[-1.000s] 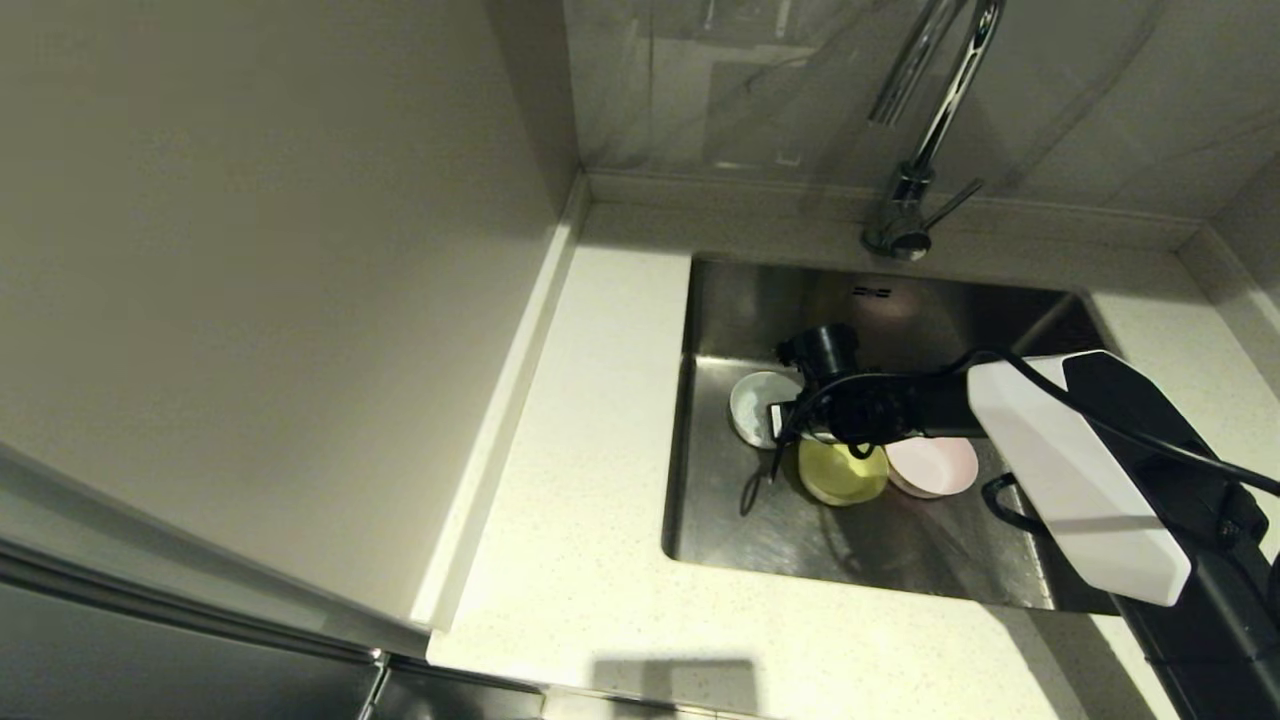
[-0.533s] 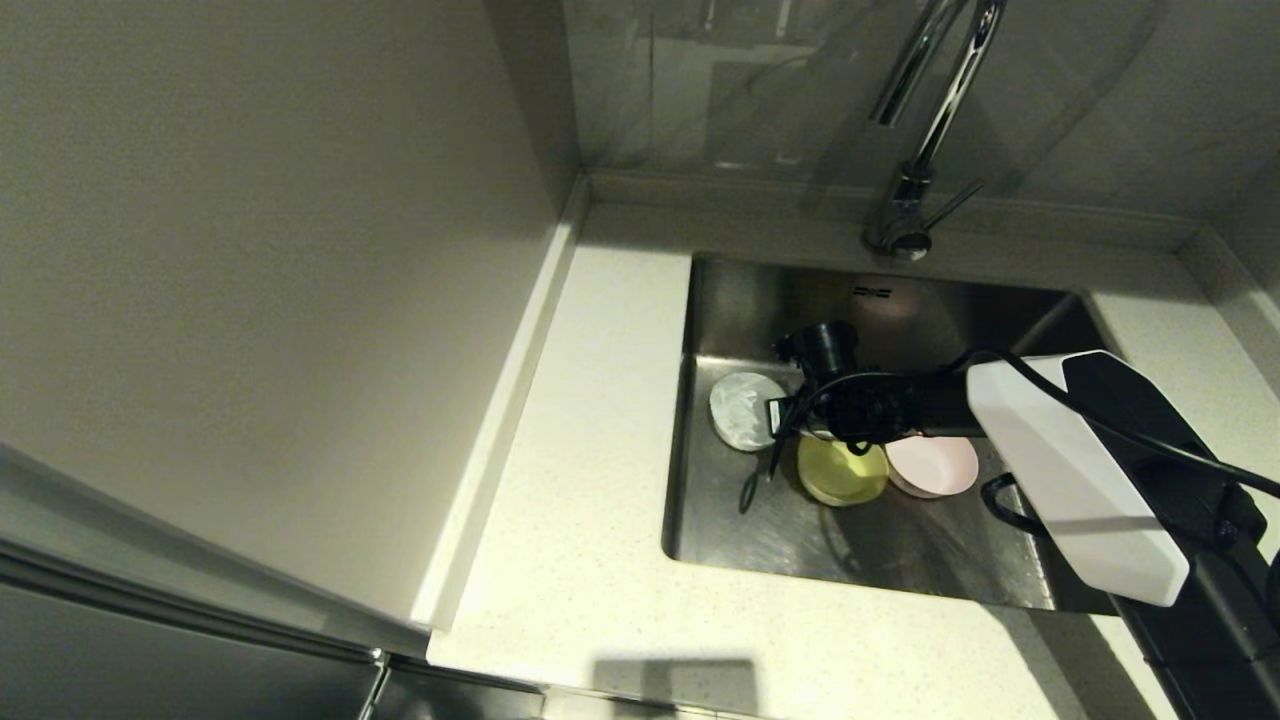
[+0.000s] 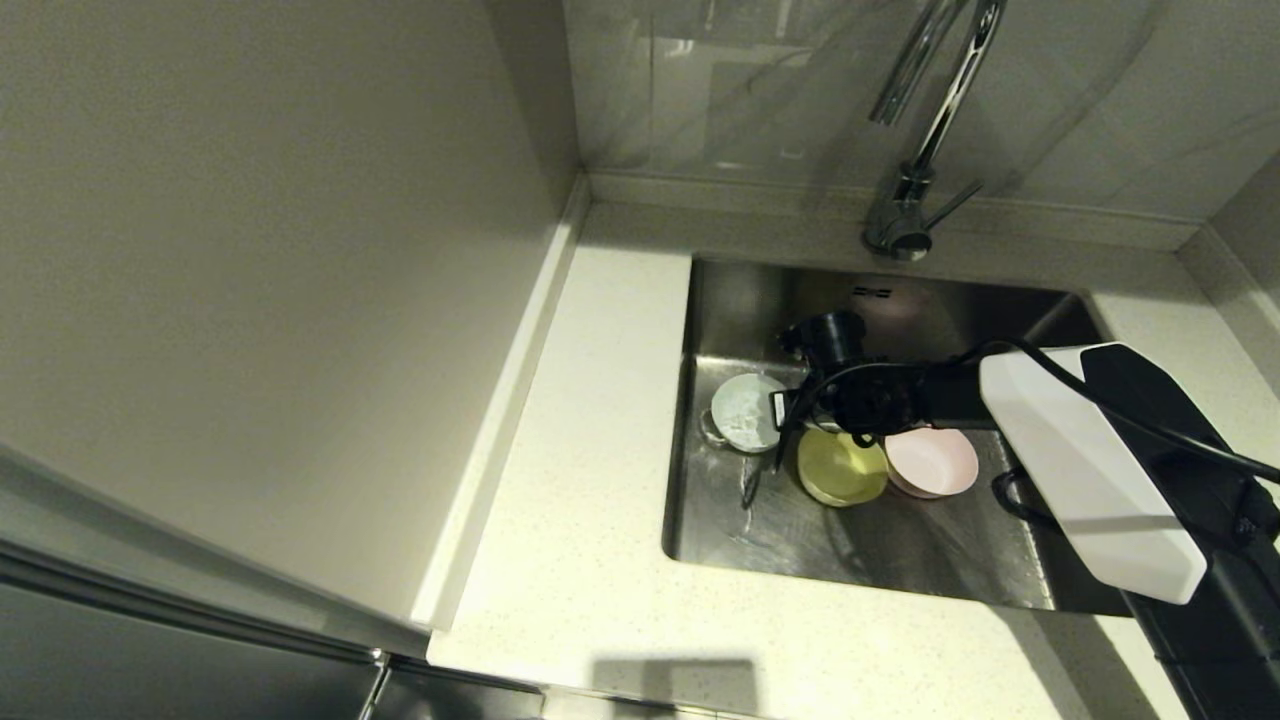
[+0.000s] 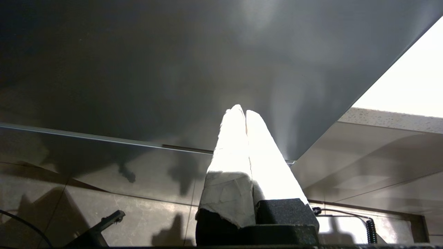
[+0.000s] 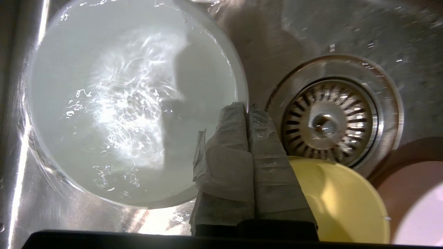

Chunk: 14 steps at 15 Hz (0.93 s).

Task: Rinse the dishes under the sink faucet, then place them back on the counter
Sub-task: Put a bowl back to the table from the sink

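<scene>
The white bowl is sitting low in the sink, holding water, and your right hand is pinching its rim with both fingers clenched on the thin edge. Just beside the hand, the drain strainer is lying on the far side of the grip, and the yellow bowl is resting close under the wrist, with the pink bowl just beyond it.

The grip is sitting on a wet, narrow rim, so the water's weight is likely to tip the bowl or slide it out when you lift. Swinging too fast is risking a spill over the counter, or a knock against the yellow bowl.

The faucet is standing well beyond the hand. Your left hand is parked away from the sink, fingers pressed together and grasping nothing.
</scene>
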Available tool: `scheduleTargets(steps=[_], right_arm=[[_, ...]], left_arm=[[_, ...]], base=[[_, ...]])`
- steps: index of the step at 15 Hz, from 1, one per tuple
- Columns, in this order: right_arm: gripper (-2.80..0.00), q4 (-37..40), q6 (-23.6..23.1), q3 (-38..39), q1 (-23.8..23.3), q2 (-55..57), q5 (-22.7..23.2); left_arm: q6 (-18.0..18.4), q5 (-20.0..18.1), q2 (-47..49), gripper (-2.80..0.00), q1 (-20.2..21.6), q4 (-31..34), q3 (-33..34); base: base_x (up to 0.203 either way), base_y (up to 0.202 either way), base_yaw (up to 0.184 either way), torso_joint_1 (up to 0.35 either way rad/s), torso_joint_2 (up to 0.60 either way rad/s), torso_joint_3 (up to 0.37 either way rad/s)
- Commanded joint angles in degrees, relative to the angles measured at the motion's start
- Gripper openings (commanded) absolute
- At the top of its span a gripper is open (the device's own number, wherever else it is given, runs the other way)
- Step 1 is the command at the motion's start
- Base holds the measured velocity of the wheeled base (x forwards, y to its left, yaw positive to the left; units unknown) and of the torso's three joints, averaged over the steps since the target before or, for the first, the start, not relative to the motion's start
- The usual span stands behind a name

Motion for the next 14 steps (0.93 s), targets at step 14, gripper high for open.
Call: scheduleTargets(steps=[14], right_arm=[[-2.8,1.2,-6.6,0.0,-2.9,-4.2,-0.3]], left_arm=[[0.0,0.0,-0.1,-2.8,0.0,0.0,0.0]], base=[[0.0,0.0,0.0,0.0,0.0,0.0]])
